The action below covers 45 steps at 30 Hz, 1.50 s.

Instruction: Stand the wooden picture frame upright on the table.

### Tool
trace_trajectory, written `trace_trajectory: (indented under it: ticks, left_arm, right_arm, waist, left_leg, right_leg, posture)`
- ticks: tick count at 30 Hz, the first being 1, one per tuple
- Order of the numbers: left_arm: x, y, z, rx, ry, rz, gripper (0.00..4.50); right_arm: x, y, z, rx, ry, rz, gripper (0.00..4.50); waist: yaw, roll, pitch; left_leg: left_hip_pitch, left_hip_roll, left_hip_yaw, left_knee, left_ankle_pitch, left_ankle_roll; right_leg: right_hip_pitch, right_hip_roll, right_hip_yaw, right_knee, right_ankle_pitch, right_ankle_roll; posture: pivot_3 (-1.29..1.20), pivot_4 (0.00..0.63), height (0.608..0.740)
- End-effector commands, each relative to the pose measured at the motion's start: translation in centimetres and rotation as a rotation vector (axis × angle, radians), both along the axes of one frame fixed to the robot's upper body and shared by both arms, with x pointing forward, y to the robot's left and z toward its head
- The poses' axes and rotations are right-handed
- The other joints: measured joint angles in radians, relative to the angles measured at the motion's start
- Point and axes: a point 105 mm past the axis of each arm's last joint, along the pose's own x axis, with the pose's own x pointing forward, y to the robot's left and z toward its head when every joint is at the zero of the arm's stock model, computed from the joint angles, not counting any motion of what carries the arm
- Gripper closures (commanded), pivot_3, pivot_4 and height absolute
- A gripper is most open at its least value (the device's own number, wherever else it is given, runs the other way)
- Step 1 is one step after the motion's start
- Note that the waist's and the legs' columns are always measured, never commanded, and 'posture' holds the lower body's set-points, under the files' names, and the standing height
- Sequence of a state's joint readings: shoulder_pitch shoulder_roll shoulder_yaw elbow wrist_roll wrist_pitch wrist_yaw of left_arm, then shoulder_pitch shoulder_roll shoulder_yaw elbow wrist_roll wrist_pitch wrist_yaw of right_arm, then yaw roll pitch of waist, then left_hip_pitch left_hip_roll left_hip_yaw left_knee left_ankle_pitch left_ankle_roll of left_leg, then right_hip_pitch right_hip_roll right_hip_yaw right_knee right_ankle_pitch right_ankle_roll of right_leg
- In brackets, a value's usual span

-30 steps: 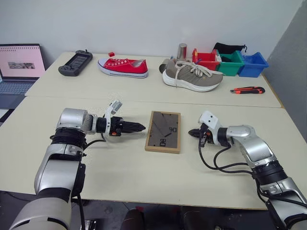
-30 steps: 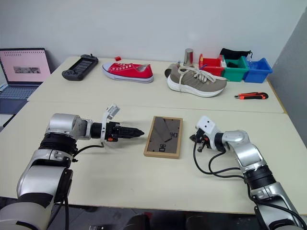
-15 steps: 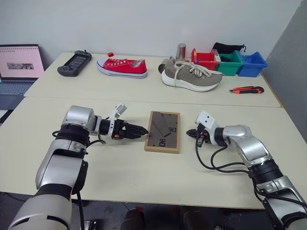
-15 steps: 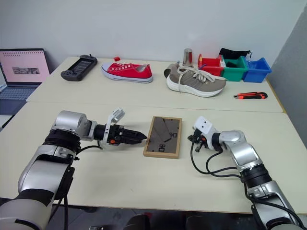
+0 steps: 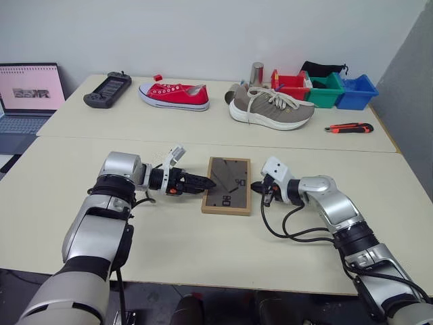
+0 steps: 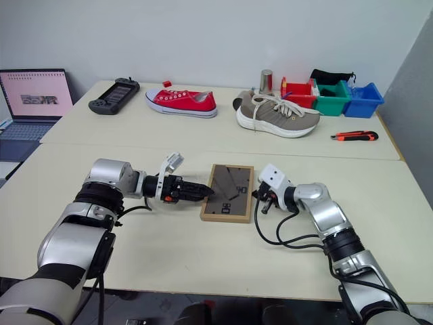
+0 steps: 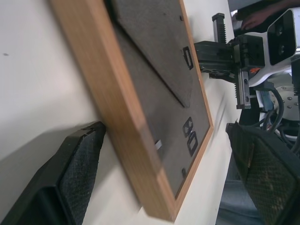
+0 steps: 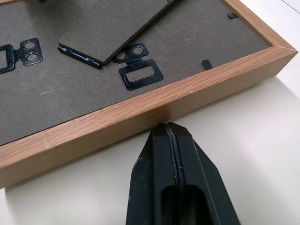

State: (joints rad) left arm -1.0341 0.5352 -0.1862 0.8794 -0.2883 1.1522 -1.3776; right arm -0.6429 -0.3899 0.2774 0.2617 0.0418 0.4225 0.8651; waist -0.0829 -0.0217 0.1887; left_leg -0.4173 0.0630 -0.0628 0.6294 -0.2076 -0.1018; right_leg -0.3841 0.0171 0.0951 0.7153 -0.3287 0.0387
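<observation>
Wooden picture frame (image 5: 228, 185) face-down on table (image 5: 203, 250) | left gripper (image 5: 204, 182) spread wide at its edge | right gripper (image 5: 256, 187) closed, empty

Frame face: the wooden picture frame (image 5: 228, 185) lies back-up on the counter (image 5: 203, 237), so I cannot see its picture side.
Frame in left wrist view: its near corner is blurred and its upper part is cut off by the edge.
Frame in right wrist view: I see just one corner and part of the grey back; the rest runs out of view.
Laptop: the laptop (image 5: 26, 95) is cut by the left edge; I cannot read its screen.
Back hardware: from the head views the small clips on the back are too small to make out.
Bins: I cannot tell what the coloured bins (image 5: 325, 88) hold.
</observation>
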Motion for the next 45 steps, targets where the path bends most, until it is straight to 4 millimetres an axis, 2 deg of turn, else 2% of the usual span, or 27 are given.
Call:
trace_trajectory:
  ticks: [1,6,16,23,39,42,45]
  left_arm:
    - [-0.7,-1.4,0.4,-0.034,0.005,-0.070,0.07]
    - [-0.9,-2.0,1.0,-0.070,0.004,-0.081,0.07]
    - [-1.2,-2.6,1.0,-0.086,-0.023,-0.094,0.07]
    - [-1.5,-2.5,1.4,-0.101,-0.048,-0.120,0.07]
    - [-1.9,-2.1,1.9,-0.118,-0.068,-0.123,3.10]
    - [-1.9,-2.0,2.1,-0.124,-0.071,-0.121,3.38]
    - [-2.0,-2.0,2.2,-0.126,-0.073,-0.122,3.38]
  right_arm:
    - [-0.1,1.7,0.8,0.014,-0.029,0.043,4.50]
    - [-0.3,2.2,0.8,0.035,-0.019,0.048,4.50]
    - [-0.6,3.3,1.2,0.064,-0.019,0.055,4.50]
    - [-0.5,2.9,0.9,0.056,-0.017,0.041,4.50]
    - [0.0,1.9,1.0,0.042,-0.023,0.022,4.50]
    - [0.2,1.6,1.0,0.039,-0.027,0.014,4.50]
    - [0.3,1.5,1.1,0.038,-0.029,0.010,4.50]
  waist:
    - [0.000,0.000,0.000]
    - [0.000,0.000,0.000]
    - [-0.002,0.000,0.000]
    - [-0.003,0.000,0.000]
    - [-0.001,0.000,0.000]
    - [-0.001,0.000,0.000]
    - [-0.001,0.000,0.000]
  left_leg:
    - [0.000,0.000,0.000,0.000,0.000,0.000]
    - [0.000,0.000,0.000,0.000,0.000,0.000]
    - [0.000,0.000,0.000,0.000,0.000,0.000]
    - [0.000,0.000,0.000,0.000,0.000,0.000]
    - [-0.001,0.000,0.000,0.000,0.000,0.000]
    - [-0.001,0.000,0.000,0.000,0.000,0.000]
    - [-0.001,0.000,0.000,0.000,0.000,0.000]
  right_leg:
    - [0.000,0.000,0.000,0.000,0.000,0.000]
    - [0.000,0.000,0.000,0.000,0.000,0.000]
    - [0.000,0.000,0.000,0.000,0.000,0.000]
    - [-0.001,0.000,0.000,0.000,0.000,0.000]
    - [-0.001,0.000,0.000,0.000,0.000,0.000]
    - [-0.001,0.000,0.000,0.000,0.000,0.000]
    - [-0.001,0.000,0.000,0.000,0.000,0.000]
  posture:
    - [0.00,0.150,0.740]
    - [0.00,0.150,0.740]
    - [0.00,0.150,0.740]
    - [0.00,0.150,0.740]
    - [0.00,0.150,0.740]
    - [0.00,0.150,0.740]
    - [0.00,0.150,0.740]
